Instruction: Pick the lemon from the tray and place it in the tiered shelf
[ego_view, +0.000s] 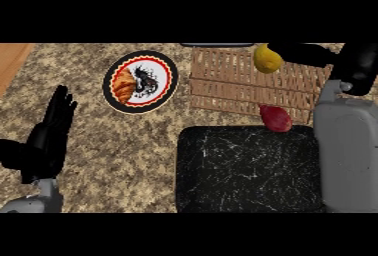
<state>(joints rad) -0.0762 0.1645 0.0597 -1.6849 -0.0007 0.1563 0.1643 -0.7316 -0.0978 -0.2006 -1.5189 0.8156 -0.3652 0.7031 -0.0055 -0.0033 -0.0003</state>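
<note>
A yellow lemon hangs over the far part of the wooden slatted tiered shelf, pinched at its right side by my right hand, whose fingers reach in from the right. The black tray with white marbling lies in front of the shelf, and nothing rests on its surface. My left hand rests open at the left edge, fingers pointing away from me, far from the tray and shelf.
A red-brown sweet potato lies at the shelf's near right edge, by the tray's far rim. A round black-rimmed plate holding a croissant sits left of the shelf. My grey right forearm runs along the tray's right side.
</note>
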